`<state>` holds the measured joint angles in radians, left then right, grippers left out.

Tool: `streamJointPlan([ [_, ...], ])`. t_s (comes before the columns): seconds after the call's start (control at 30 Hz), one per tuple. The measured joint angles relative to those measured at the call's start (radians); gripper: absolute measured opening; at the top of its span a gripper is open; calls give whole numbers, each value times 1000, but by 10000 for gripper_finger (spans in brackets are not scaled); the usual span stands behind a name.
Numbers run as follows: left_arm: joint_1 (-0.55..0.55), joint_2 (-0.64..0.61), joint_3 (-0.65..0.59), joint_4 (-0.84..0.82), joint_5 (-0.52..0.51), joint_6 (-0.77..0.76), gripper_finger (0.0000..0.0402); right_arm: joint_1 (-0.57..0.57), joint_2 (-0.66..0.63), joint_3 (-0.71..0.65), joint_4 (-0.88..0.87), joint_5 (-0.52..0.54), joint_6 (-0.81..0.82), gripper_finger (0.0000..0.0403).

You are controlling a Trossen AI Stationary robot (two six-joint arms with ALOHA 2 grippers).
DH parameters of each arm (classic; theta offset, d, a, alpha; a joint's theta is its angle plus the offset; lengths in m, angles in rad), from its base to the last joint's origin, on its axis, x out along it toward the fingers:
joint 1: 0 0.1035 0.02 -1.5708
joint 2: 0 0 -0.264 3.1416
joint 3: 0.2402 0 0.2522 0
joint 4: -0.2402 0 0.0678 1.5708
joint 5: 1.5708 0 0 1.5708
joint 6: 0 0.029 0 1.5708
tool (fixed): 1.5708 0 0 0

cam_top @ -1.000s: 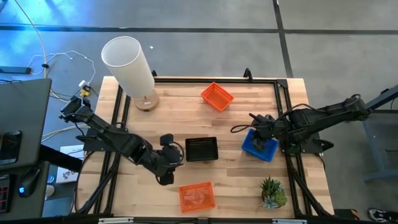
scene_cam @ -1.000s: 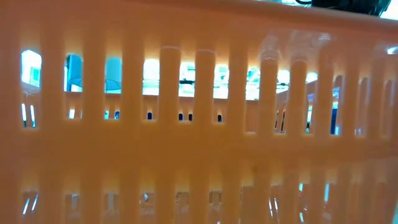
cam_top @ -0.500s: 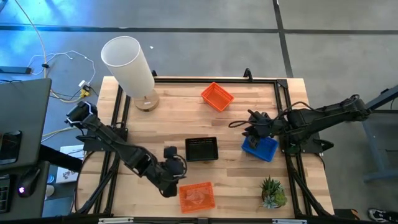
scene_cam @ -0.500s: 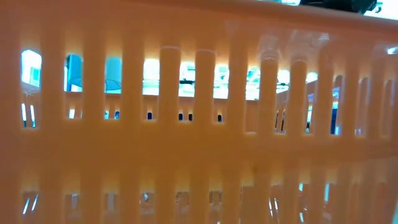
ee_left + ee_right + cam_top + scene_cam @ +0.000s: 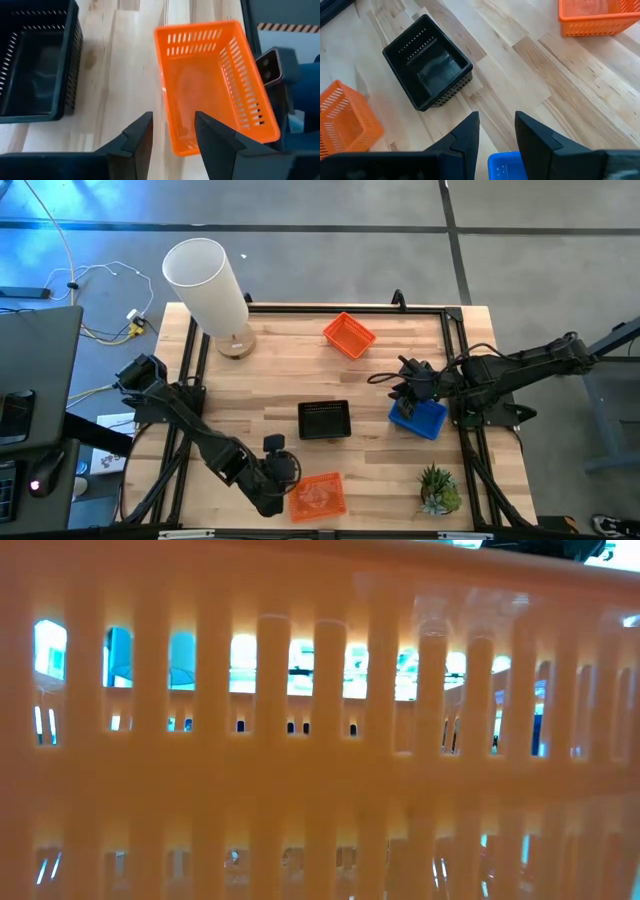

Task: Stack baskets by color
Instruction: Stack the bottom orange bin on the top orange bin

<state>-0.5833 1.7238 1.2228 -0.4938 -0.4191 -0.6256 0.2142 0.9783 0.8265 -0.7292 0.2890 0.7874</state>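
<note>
An orange basket (image 5: 318,496) stands at the table's near edge, and its slotted wall (image 5: 320,790) fills the low view. My left gripper (image 5: 287,480) hovers open at that basket's left end. In the left wrist view its fingers (image 5: 172,134) stand on either side of the basket's left wall (image 5: 165,107) without touching it. A black basket (image 5: 324,420) sits mid-table and a second orange basket (image 5: 348,335) sits turned at the far side. My right gripper (image 5: 407,394) is open above the far left corner of a blue basket (image 5: 425,421).
A tall white cylinder (image 5: 207,285) stands at the far left corner. A small green potted plant (image 5: 438,490) stands at the near right, next to the blue basket. Bare wood lies between the black basket and the near orange one.
My left gripper has gone down and toward the table's near edge, from beside the black basket's left side to the left end of the near orange basket, staying open. The baskets have kept their places.
</note>
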Motion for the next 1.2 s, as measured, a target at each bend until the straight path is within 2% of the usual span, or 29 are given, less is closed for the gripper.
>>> streamJointPlan([
  [0.37, 12, 101, 0, 40, 66, 0, 133, 0, 0, 0, 0, 24, -2, 113],
  [0.8, 45, 169, 0, 46, 93, 1, 130, 0, 1, 0, -7, 24, -6, 113],
  [0.9, 61, 179, 0, 46, 135, 1, 107, 0, 1, 0, -7, 24, -6, 113],
  [1.1, 91, 178, 0, 49, 170, 46, 14, 0, 1, 0, -7, 24, -6, 113],
  [1.2, 102, 178, 0, 52, 174, 62, 11, 0, 1, 0, -7, 23, -7, 113],
])
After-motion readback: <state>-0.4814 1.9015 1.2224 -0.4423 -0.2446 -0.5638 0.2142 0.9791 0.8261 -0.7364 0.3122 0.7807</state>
